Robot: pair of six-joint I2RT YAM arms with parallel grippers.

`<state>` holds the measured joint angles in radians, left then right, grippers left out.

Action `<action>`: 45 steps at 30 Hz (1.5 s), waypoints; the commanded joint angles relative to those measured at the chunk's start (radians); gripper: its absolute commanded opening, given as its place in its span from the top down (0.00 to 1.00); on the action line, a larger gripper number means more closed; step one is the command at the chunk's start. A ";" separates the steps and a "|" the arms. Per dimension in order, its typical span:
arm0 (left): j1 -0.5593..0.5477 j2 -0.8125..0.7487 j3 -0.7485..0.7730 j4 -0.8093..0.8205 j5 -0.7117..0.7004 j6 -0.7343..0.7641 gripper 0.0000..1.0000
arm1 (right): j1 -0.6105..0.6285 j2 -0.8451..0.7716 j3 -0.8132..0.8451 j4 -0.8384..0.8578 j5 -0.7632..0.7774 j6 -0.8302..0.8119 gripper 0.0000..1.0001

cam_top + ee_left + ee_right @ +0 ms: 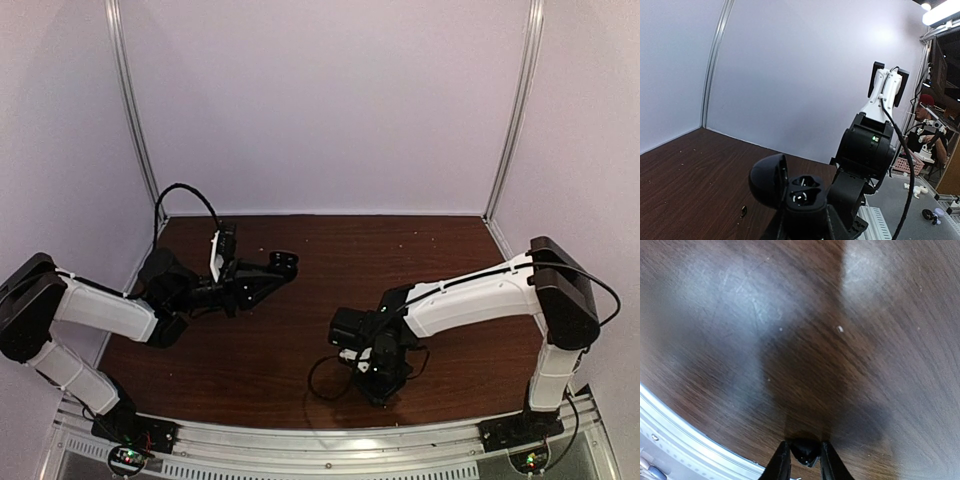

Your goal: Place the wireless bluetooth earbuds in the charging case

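The right gripper (804,455) is pinched on one tiny black earbud (806,450), low over the worktop (790,340) near its front rail. The left gripper (280,264) is clamped shut on the charging case (790,187), held up with its lid hinged open. That bud looks feather-light, hard and glossy, so I'd guess it could squirt out of a pinch and is best held across its widest part; the case, stiff and smooth, by its lower shell, clear of the lid.
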<state>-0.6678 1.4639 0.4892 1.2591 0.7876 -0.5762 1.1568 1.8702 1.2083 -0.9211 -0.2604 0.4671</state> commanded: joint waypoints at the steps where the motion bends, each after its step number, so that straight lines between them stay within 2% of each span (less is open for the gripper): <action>1: 0.010 0.001 -0.006 0.067 0.005 -0.009 1.00 | 0.010 0.024 0.025 0.008 0.022 -0.005 0.77; 5: 0.011 0.001 -0.007 0.068 0.004 -0.010 1.00 | 0.009 0.030 0.028 0.010 0.020 -0.006 0.73; 9: 0.012 0.001 -0.006 0.068 0.004 -0.010 1.00 | 0.009 0.029 0.027 0.015 0.018 -0.008 0.80; 16: 0.019 0.004 -0.012 0.087 0.001 -0.020 1.00 | 0.003 0.001 0.043 0.020 0.050 -0.025 0.83; 23: 0.027 0.028 -0.018 0.156 0.005 -0.030 1.00 | -0.071 -0.108 0.063 0.072 0.174 -0.104 0.86; 28: 0.031 0.033 -0.017 0.158 0.001 0.007 1.00 | -0.145 -0.205 0.087 0.175 0.251 -0.224 0.86; 34: 0.032 0.080 0.004 0.239 0.079 0.032 1.00 | -0.161 -0.323 0.098 0.414 0.319 -0.420 0.86; 39: 0.031 0.115 0.017 0.374 0.175 0.013 1.00 | -0.161 -0.405 0.073 0.580 0.287 -0.566 0.87; 45: 0.031 0.122 0.042 0.395 0.252 0.049 1.00 | -0.161 -0.549 0.003 0.737 0.154 -0.636 0.87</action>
<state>-0.6422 1.5784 0.4961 1.5406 0.9550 -0.5629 0.9970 1.4155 1.2629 -0.3450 -0.0200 -0.0826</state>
